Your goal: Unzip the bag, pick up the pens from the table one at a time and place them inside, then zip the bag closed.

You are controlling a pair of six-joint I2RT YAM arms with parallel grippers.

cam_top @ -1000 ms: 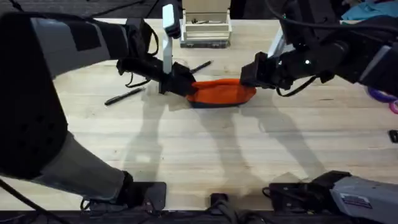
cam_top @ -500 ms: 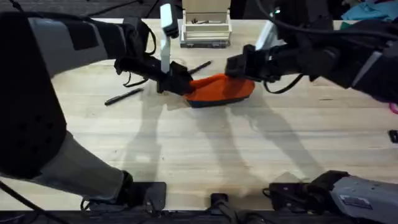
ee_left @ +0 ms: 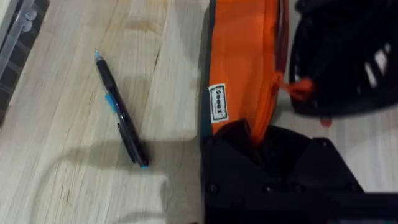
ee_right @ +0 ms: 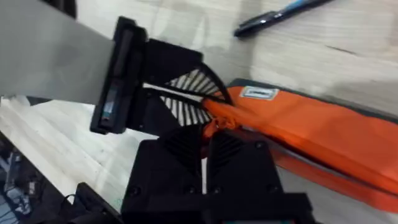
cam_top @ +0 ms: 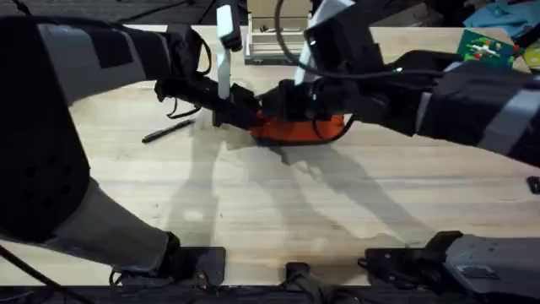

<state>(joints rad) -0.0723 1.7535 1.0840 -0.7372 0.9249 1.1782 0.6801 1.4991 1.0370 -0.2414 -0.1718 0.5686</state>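
Overhead bag (cam_top: 299, 127): soft, light fabric, needs pinning.
Left gripper (ee_left: 252, 140): clamped on bag's end.
Right gripper (ee_right: 204, 134): pinching zipper pull (ee_right: 211, 127).

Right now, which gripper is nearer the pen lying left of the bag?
Left. The left gripper clamps the bag at the end facing the pen; the right gripper sits over the bag, holding its zipper pull, farther away.

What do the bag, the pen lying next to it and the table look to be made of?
The bag: soft woven fabric, matte orange, going by its sag and sewn-on label; darker base.
The pen: likely plastic, glossy black with blue accents.
The table: light wood planks or wood-look laminate, matte, with visible grain and seams.
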